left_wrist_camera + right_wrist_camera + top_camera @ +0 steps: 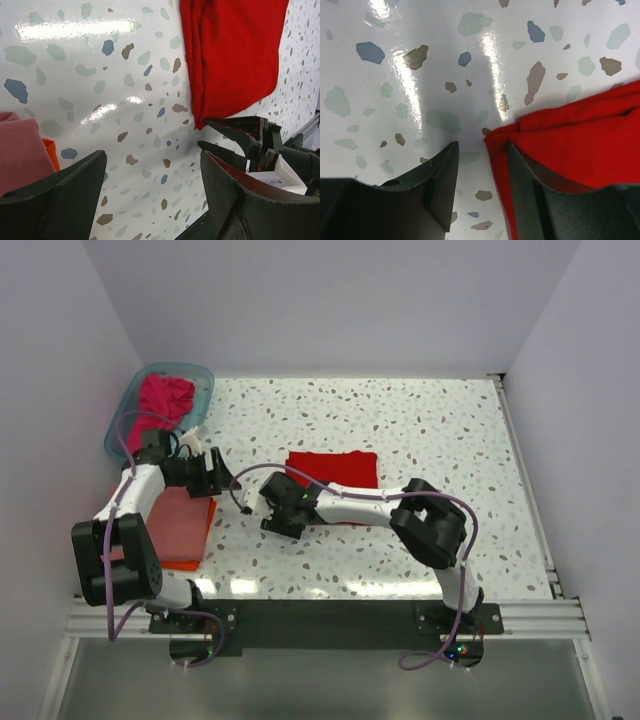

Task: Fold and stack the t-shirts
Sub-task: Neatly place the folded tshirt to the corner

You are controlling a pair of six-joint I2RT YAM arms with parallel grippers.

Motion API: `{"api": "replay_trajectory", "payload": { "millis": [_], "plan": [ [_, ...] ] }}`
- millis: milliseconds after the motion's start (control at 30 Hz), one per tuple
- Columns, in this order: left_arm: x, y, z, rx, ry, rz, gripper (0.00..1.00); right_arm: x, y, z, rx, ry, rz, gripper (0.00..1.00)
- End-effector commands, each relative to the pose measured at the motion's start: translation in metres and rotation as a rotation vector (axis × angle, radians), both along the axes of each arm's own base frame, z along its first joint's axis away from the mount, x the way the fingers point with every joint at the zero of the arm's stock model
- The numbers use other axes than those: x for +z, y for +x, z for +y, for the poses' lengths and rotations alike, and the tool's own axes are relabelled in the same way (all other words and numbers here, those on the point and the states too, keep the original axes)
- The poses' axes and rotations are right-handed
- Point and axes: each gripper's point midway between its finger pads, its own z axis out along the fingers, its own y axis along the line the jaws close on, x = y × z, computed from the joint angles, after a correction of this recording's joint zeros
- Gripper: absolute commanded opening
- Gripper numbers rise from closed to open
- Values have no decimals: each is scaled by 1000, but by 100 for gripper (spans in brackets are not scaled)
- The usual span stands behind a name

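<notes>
A bright red t-shirt (335, 470), folded flat, lies mid-table; it also shows in the left wrist view (235, 55) and the right wrist view (580, 135). My right gripper (275, 508) is open at its near-left corner; in the right wrist view (482, 146) one finger (530, 190) rests on the red cloth and the other is over bare table. A salmon-pink folded tee (180, 520) lies on an orange one (175, 562) at the left. My left gripper (222, 478) hangs open and empty (153, 157) between that stack and the red tee. A magenta tee (165, 398) lies crumpled in the tub.
A translucent teal tub (205, 377) stands at the far left corner. White walls close in the table at the left, back and right. A metal rail (530, 490) runs along the table's right edge. The speckled tabletop (440, 430) stretches to the right.
</notes>
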Motion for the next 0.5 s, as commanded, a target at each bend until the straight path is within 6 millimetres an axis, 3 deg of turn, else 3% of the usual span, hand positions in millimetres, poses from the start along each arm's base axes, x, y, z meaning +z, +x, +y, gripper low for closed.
{"api": "replay_trajectory", "payload": {
  "millis": [0, 100, 267, 367, 467],
  "plan": [
    [3, -2, 1, -2, -1, -15, 81, -1, 14, 7, -14, 27, -64, 47],
    [-1, -3, -1, -4, -12, -7, 81, 2, 10, 11, -8, 51, -45, 40],
    [0, 3, 0, -2, -19, -19, 81, -5, 11, 8, -33, 46, 23, 20],
    [0, 5, -1, -5, -22, -22, 80, -12, 25, -2, -75, 29, 34, 8],
    [0, 7, -2, -8, -30, -33, 80, -2, 31, -3, -75, 73, 54, 0]
  ]
}}
